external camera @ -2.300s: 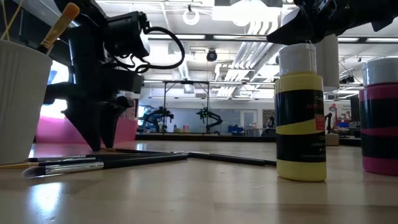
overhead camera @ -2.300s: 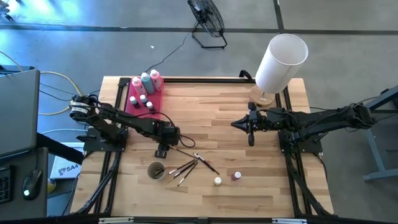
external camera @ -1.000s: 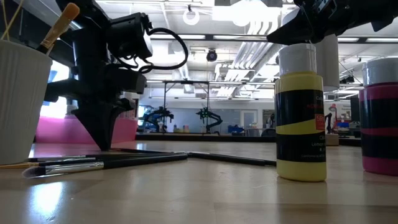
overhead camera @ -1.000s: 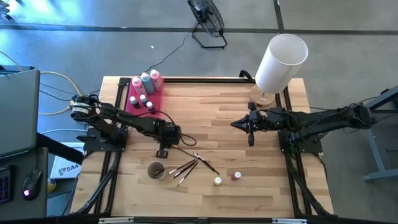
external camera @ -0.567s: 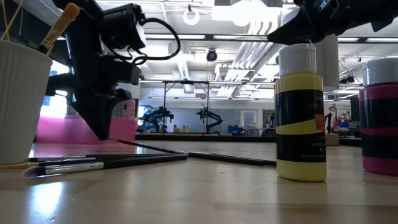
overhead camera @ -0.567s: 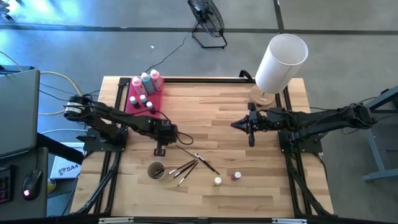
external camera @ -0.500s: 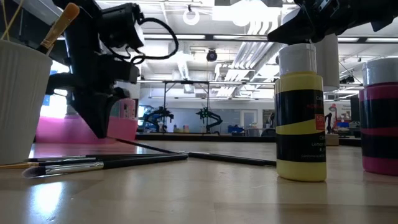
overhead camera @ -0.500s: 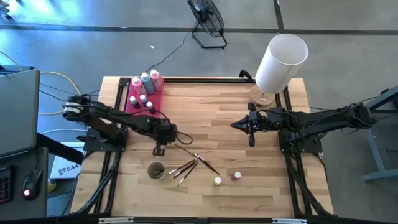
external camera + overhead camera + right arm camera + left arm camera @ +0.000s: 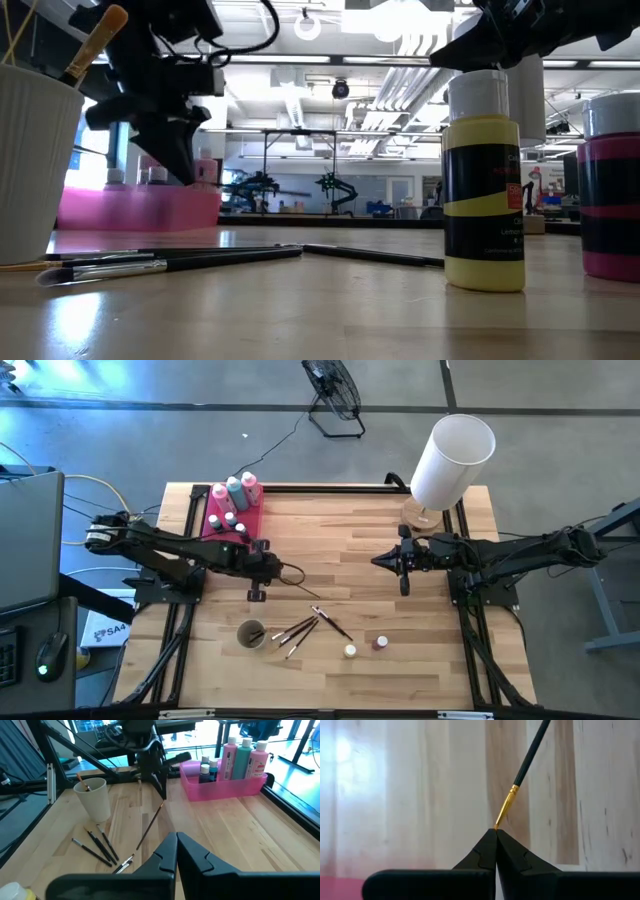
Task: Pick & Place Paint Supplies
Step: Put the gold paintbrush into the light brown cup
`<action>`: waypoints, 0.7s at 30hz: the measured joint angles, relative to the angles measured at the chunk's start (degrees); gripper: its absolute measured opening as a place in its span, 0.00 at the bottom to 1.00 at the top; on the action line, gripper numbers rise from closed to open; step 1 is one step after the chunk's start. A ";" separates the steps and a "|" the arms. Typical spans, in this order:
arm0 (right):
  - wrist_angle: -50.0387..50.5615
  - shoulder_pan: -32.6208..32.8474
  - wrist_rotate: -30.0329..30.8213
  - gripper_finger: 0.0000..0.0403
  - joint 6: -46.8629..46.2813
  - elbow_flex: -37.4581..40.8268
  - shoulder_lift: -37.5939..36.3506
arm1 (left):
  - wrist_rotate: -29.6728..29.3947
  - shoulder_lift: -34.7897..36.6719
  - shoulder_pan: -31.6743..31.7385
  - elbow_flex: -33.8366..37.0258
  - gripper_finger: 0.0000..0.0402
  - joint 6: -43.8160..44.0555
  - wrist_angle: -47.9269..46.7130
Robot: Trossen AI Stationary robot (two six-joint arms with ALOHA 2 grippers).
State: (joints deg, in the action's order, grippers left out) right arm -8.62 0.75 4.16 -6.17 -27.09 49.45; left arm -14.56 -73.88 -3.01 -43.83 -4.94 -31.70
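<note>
One brush (image 9: 520, 772) hangs pinched by its tip in the left gripper (image 9: 496, 832), clear on both wrist cams; from overhead we barely see it. Right gripper (image 9: 176, 840) clamped empty.

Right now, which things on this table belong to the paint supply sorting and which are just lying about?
Job:
- thin dark brush, pinched in left gripper
- loose dark brushes
- pink and teal squeeze bottles
- small capped paint pots

Lying about:
- white cylinder lampshade
- black floor fan
</note>
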 joint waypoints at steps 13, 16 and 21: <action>-1.87 -0.01 3.21 0.01 0.22 -0.01 0.00 | -9.29 2.47 0.02 -7.51 0.00 -5.04 -2.75; -2.01 -0.02 2.86 0.01 0.22 0.00 0.00 | -10.25 2.47 0.04 -9.58 0.00 -6.04 -3.16; -7.52 0.00 -0.40 0.01 -0.14 0.00 0.77 | -11.09 2.47 0.02 -12.99 0.00 -10.18 -4.63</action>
State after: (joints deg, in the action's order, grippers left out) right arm -16.14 0.75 3.76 -6.31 -27.09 50.23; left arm -25.65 -71.42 -2.98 -56.82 -15.12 -36.33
